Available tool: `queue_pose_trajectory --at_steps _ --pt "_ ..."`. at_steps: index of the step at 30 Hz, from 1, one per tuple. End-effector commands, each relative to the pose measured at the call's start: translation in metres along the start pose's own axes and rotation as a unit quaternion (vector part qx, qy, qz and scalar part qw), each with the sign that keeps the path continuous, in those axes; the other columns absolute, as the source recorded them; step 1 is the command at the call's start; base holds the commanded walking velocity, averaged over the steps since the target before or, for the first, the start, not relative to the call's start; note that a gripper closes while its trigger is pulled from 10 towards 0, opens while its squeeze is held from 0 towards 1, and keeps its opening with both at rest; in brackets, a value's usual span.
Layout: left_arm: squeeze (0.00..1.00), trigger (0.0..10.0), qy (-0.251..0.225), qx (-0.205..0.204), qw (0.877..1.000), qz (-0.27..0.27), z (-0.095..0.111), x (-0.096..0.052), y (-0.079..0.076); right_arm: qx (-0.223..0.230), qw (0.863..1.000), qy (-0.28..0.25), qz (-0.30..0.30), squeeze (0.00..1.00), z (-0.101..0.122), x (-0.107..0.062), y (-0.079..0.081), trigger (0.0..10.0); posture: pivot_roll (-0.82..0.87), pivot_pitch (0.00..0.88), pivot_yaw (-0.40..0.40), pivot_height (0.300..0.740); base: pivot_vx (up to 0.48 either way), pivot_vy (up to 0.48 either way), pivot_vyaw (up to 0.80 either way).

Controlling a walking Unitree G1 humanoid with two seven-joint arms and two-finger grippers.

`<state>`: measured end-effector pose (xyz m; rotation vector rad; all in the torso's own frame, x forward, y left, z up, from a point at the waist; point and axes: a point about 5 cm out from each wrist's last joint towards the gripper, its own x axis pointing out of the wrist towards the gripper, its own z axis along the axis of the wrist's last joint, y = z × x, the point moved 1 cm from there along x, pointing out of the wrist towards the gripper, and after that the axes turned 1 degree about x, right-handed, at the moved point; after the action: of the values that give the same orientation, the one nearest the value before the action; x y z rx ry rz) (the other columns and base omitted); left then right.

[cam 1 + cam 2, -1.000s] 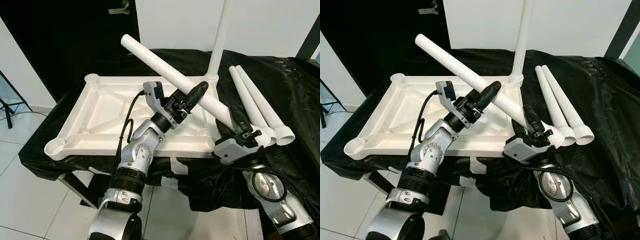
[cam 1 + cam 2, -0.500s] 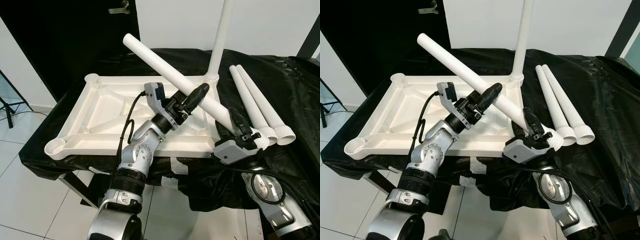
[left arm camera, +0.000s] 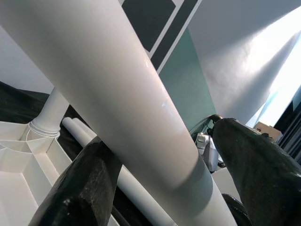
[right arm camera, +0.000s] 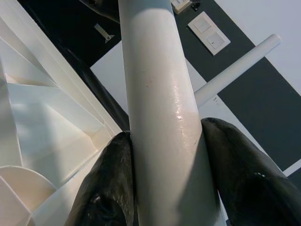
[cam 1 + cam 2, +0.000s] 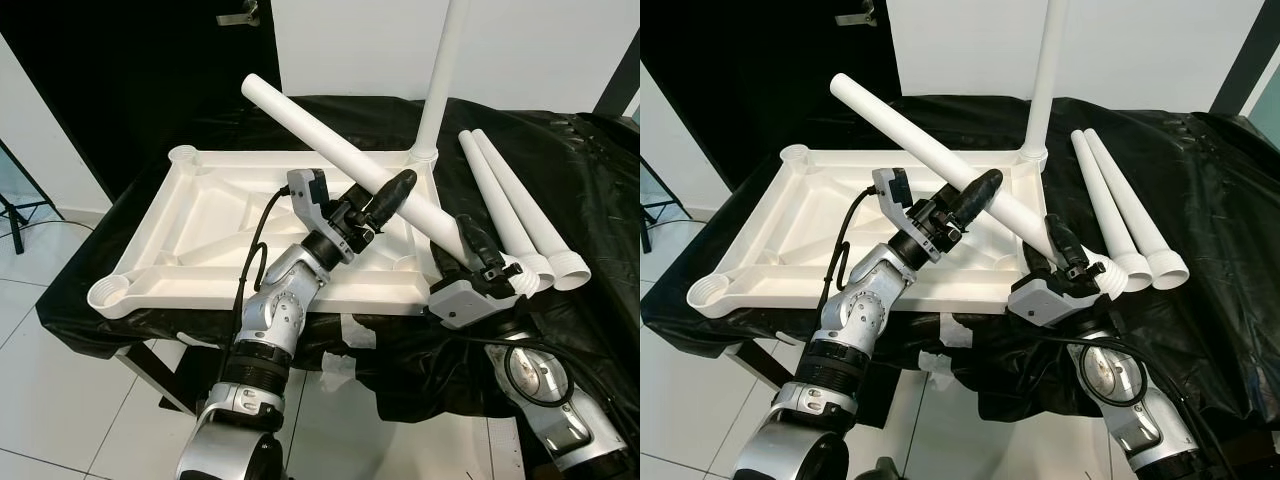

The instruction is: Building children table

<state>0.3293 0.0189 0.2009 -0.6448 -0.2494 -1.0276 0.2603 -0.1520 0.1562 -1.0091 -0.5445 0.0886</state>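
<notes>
The white table top (image 5: 230, 235) lies upside down on the counter (image 5: 590, 170), which has a black cloth over it. One leg (image 5: 440, 90) already stands straight up in the far right corner hole. Two spare legs (image 5: 515, 210) lie side by side on the cloth, just right of the table top.

The right gripper holds one more leg, the long white tube (image 5: 340, 155). The left gripper (image 5: 385, 195) is open around its middle, with one black finger (image 3: 84, 188) on each side. The right gripper (image 5: 478, 250) is clamped near its low end, close to the near right corner of the table top. In the right wrist view the two fingers (image 4: 106, 188) press on both sides of the tube.

The tube is tilted. Its long line runs from low on the right, near the robot, up to high on the left, far away. The high end sticks up over the table top.

The tube looks like hard, smooth plastic. It is likely light and stiff, so it should not bend. It looks shiny, so it may slip or spin in the fingers. A hold with one gripper near the low end and one at the middle looks good for steering it. The low end has to point down into the corner hole
</notes>
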Motion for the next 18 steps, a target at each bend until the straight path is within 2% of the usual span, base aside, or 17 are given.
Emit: queue_pose_trajectory --at_steps 1,18 --pt "0.0 10.0 -0.003 0.003 1.0 -0.01 -0.0016 0.0043 -0.004 0.002 1.0 -0.002 0.004 0.0 -0.0001 -0.0006 -0.0017 10.0 0.12 0.0 0.015 0.74 0.0 0.0 0.0" --pt "0.0 10.0 -0.001 0.009 1.0 -0.012 0.002 0.0056 -0.0015 0.0 1.0 0.004 -0.005 0.0 -0.0031 0.0027 -0.0022 10.0 0.12 0.0 0.029 0.74 0.0 0.0 0.0"
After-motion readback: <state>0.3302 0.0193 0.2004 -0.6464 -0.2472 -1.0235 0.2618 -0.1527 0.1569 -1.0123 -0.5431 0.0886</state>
